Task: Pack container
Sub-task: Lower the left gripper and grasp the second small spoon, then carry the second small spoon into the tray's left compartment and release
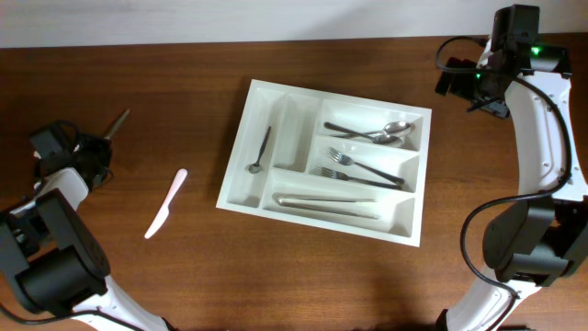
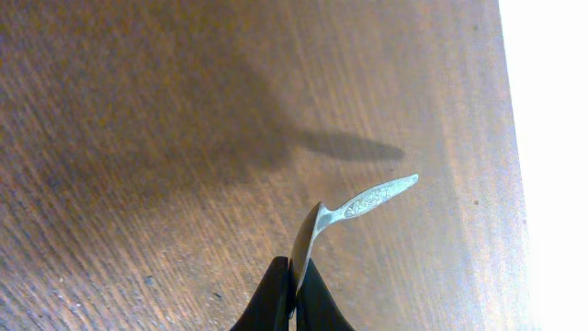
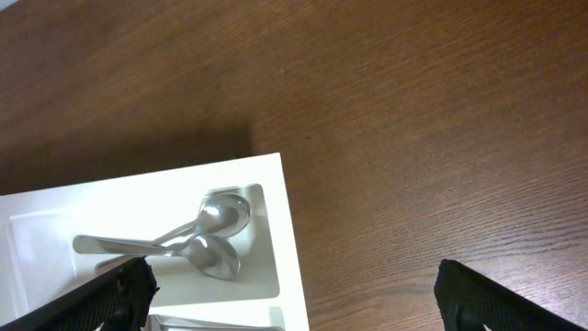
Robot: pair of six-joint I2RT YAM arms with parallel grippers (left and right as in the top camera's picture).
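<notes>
The white cutlery tray (image 1: pixel 292 136) lies mid-table; its corner also shows in the right wrist view (image 3: pixel 287 239). It holds a small spoon (image 1: pixel 260 152), spoons (image 1: pixel 375 133) (image 3: pixel 207 241), forks (image 1: pixel 363 168) and long utensils (image 1: pixel 326 202). My left gripper (image 1: pixel 94 147) (image 2: pixel 296 287) is at the far left, shut on a thin metal utensil (image 2: pixel 367 197) with a patterned handle, held just above the table. My right gripper (image 1: pixel 470 92) (image 3: pixel 294 294) is open and empty, above the table by the tray's far right corner.
A pink plastic knife (image 1: pixel 165 204) lies on the wooden table between my left arm and the tray. The table's far edge meets a white wall (image 2: pixel 551 138) close to my left gripper.
</notes>
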